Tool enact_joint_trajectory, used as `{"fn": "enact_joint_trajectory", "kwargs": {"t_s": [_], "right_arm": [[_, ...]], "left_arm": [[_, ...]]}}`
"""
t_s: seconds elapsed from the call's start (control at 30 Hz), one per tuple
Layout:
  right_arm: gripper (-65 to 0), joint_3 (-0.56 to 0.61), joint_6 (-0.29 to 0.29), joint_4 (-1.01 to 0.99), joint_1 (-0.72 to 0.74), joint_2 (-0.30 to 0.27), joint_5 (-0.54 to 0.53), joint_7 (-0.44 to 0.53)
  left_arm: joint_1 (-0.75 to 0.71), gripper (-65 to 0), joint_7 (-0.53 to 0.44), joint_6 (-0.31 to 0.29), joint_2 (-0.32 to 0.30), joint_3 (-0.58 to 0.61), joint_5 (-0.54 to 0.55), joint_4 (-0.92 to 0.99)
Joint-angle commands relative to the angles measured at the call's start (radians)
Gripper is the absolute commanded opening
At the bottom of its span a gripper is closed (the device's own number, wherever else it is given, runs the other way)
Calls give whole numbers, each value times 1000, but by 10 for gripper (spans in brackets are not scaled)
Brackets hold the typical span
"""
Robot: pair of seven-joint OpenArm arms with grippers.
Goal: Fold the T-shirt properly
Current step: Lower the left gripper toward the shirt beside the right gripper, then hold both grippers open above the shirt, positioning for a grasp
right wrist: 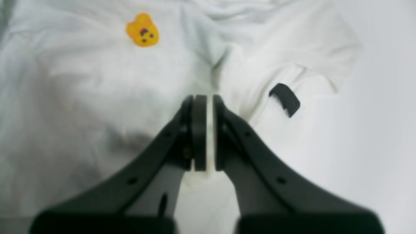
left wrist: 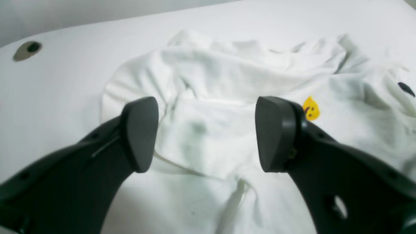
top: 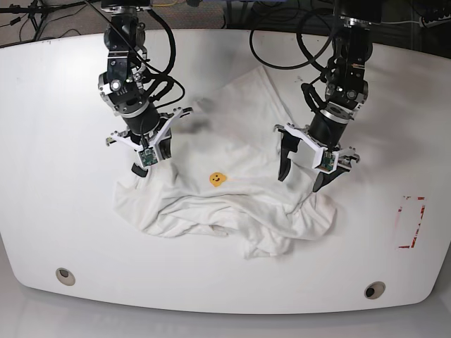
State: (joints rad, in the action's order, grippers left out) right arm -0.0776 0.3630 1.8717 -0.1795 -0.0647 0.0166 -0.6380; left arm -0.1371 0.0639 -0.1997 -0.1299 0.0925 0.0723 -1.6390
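The white T-shirt [top: 232, 141] lies crumpled in the middle of the table, its lower part bunched toward the front edge. It carries a small yellow bear print [top: 218, 179] [right wrist: 143, 31] [left wrist: 311, 109] and a black label [right wrist: 284, 99] [left wrist: 406, 88]. My right gripper [right wrist: 208, 130] [top: 144, 163] sits at the shirt's left edge in the base view. It is shut, with nothing between its pads. Just over the shirt's right side, my left gripper [left wrist: 208, 130] [top: 301, 177] hangs open above rumpled cloth [left wrist: 227, 74], with nothing between its fingers.
The white table [top: 56, 176] has a round hole near each front corner [top: 65, 275] [top: 374, 289]; one hole [left wrist: 27, 50] also shows in the left wrist view. A red-marked rectangle [top: 411, 222] lies at the right. Cables run along the back edge.
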Motion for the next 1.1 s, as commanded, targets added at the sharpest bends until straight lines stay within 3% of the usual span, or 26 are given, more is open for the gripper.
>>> {"fn": "enact_joint_trajectory", "kwargs": {"t_s": [0.0,0.3,0.63,0.77,0.83,1.07], "right_arm": [[-611,-2,-7,32,17,-13,-17,7],[-620,6,10,14,46,-37,-15,-6],[-605,2,41,-62,92,-5,12,29],[-581,7,66,-86,123,8,43,38],[-529,14,98,-93,164,36,70,38],[-472,13,104,-94,179,46,66,46]], "left_arm": [[10,-233,-19,7,-7,-5,3,-19],[-6,-267,13,5,-14,-47,-1,-18],[-27,-239,-6,-12,-28,-90,-5,-10],[-31,-237,-11,-17,-24,-87,-5,-11],[-31,-237,-13,-3,-16,-77,-1,-4],[-35,-236,-17,1,-12,-75,1,-4]]}}
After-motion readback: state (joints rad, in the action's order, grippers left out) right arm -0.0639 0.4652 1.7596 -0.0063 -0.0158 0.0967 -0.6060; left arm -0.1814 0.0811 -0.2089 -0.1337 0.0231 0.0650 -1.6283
